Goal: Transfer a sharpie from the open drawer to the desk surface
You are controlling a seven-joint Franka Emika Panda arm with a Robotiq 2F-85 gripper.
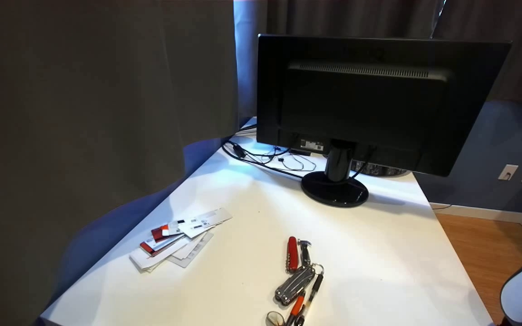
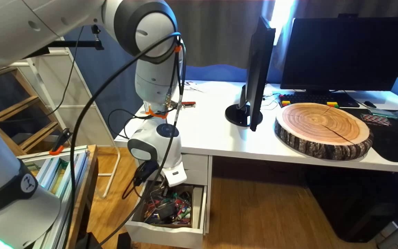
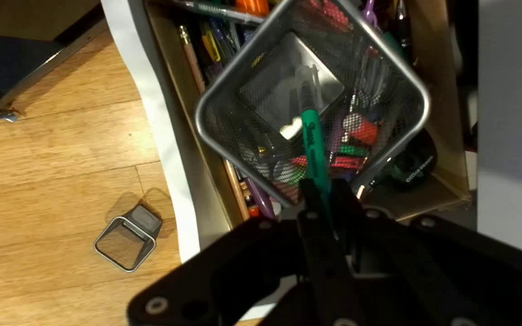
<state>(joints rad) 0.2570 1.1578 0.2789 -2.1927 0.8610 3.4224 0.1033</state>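
The sharpie [image 3: 314, 145], a slim green marker with a clear cap, runs between my fingertips in the wrist view. My gripper [image 3: 324, 192] is shut on it, with a black finger on each side. The capped end points over the wire mesh cup in the drawer. The open drawer [image 3: 159, 113] is full of pens and small items; it also shows in an exterior view [image 2: 166, 233] below the robot's hand, where the fingers are hardly visible. The white desk surface [image 1: 365, 253] is in both exterior views [image 2: 207, 129], higher than the drawer.
The mesh cup [image 3: 254, 52] stands in the drawer under the sharpie. Another mesh cup [image 3: 125, 244] lies on the floor. The desk holds a monitor [image 1: 379, 104], papers [image 1: 177, 242], a multitool [image 1: 295, 285] and a wood slab [image 2: 323, 121]. A cable [image 2: 81, 114] hangs along the arm.
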